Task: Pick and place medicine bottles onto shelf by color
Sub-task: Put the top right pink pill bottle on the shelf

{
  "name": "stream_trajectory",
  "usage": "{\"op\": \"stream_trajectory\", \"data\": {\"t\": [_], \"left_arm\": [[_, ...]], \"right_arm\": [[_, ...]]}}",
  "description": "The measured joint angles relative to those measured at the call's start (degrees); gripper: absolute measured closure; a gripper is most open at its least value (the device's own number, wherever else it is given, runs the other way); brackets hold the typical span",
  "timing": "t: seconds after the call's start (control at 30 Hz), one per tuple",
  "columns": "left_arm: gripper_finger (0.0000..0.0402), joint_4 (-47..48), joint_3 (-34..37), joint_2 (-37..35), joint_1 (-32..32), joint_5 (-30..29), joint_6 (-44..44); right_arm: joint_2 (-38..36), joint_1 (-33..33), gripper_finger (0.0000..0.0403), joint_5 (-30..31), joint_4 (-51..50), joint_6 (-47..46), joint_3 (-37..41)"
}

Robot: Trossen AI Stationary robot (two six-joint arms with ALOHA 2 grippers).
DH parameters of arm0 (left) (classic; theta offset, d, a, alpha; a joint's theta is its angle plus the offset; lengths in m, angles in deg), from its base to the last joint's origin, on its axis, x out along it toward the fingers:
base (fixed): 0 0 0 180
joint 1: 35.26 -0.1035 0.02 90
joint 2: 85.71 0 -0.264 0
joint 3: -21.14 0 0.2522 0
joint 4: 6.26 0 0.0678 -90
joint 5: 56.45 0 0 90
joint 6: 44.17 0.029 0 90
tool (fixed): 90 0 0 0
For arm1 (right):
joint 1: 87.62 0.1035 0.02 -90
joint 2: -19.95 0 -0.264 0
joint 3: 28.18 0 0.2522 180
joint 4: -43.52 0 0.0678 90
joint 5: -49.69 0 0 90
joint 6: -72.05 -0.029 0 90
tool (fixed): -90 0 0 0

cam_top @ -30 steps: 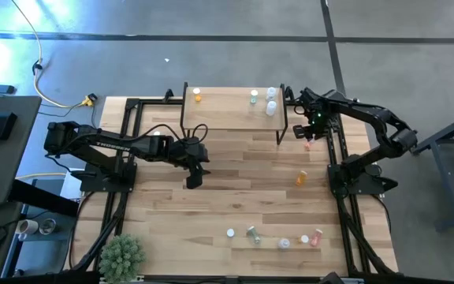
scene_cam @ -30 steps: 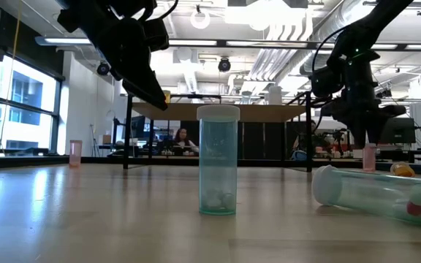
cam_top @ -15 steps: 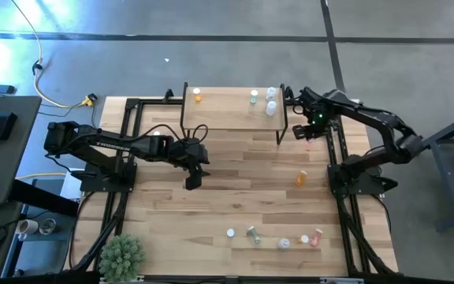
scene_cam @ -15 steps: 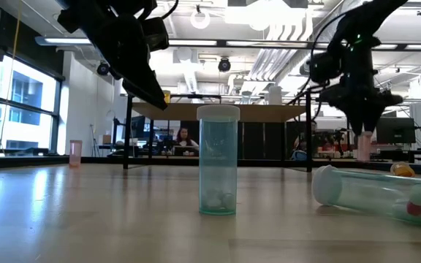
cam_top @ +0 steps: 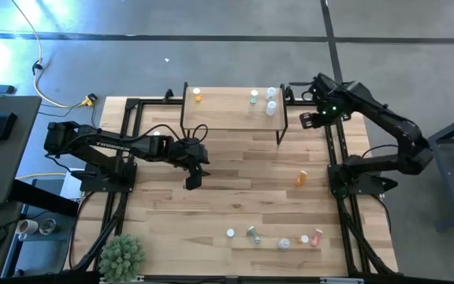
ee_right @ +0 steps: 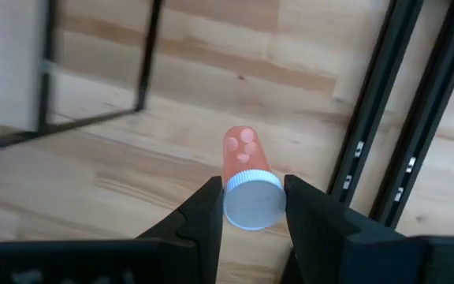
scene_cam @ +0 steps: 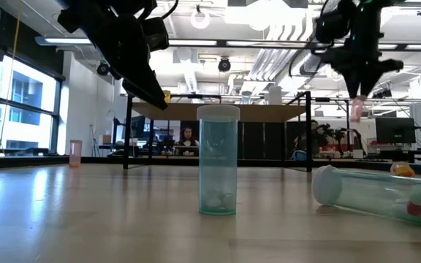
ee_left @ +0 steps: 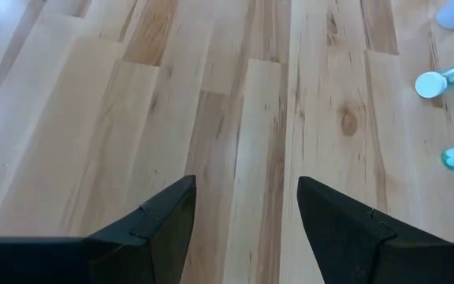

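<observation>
A pink medicine bottle point(ee_right: 243, 150) with a white cap hangs under my right gripper point(ee_right: 253, 209), which is shut on it. In the low view this bottle point(scene_cam: 357, 109) hangs about level with the shelf top. The shelf point(cam_top: 231, 110) stands at the table's far edge and carries an orange bottle point(cam_top: 197, 95), a green one point(cam_top: 254, 97) and two white ones point(cam_top: 271, 102). My right gripper point(cam_top: 314, 120) is just right of the shelf. My left gripper point(cam_top: 191, 180) hovers open above the table's middle, its fingers point(ee_left: 172, 225) around bare wood. My right gripper pinches the pink bottle's white cap point(ee_right: 253, 207) between its two fingers point(ee_right: 207, 209). The fingers come from above, pointing down. The bottle hangs upright below them, lifted clear of the table.
An orange bottle point(cam_top: 301, 178) lies on the table's right side. Near the front edge are a white bottle point(cam_top: 231, 233), a green one point(cam_top: 253, 233), a lying clear one point(cam_top: 284, 243) and a pink one point(cam_top: 315, 237). A plant point(cam_top: 122, 254) stands at the near left corner. Black frame rails point(ee_right: 416, 102) run beside the right arm.
My right gripper has gone up and a little toward the table's far edge, staying shut on the pink bottle. The bottle stood on the table beside the shelf's right leg. It is now lifted clear, about as high as the shelf top.
</observation>
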Motion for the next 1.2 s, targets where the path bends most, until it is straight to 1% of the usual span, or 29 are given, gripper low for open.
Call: {"op": "stream_trajectory", "data": {"t": [0.1, 0.27, 0.37, 0.53, 0.6, 0.73, 0.9, 1.03, 1.2], "left_arm": [[0.0190, -0.1, 0.0, 0.0, 0.0, -1.0, 0.0], [0.0190, -0.2, 0.0, 0.0, 0.0, -1.1, -0.4], [0.0190, -0.4, 0.0, 0.0, 0.0, -1.1, -0.5], [0.0190, -2.8, 0.0, 0.0, 0.0, -3.5, -2.6], [0.0190, -3.9, 0.0, 0.0, 0.0, -3.7, -1.8], [0.0190, -6.9, 0.0, 0.0, 0.0, -3.8, 2.8], [0.0190, -11.8, 0.0, 0.0, 0.0, -3.8, 4.5], [0.0190, -14.5, 0.0, 0.0, 0.0, -3.8, 5.1], [0.0190, -16.4, 0.0, 0.0, 0.0, -3.8, 7.1]], "right_arm": [[-0.9, 0.0, 0.0289, 0.1, -1.5, 0.0, -3.4], [-1.3, 1.0, 0.0289, 0.3, -5.1, 0.3, -9.1], [-1.3, 2.8, 0.0289, 0.3, -6.5, 0.3, -12.1], [-1.3, 7.1, 0.0289, 0.2, -7.5, -0.1, -16.2], [-1.3, 9.0, 0.0289, 0.2, -7.5, -0.2, -17.0], [-1.3, 13.2, 0.0289, 0.1, -7.4, -1.6, -17.6], [-1.3, 19.1, 0.0289, -0.4, -6.1, -4.6, -17.6], [-1.3, 24.3, 0.0289, -0.4, -3.5, -7.0, -17.6], [0.0, 30.5, 0.0289, -0.5, 2.0, -8.8, -17.6]]}}
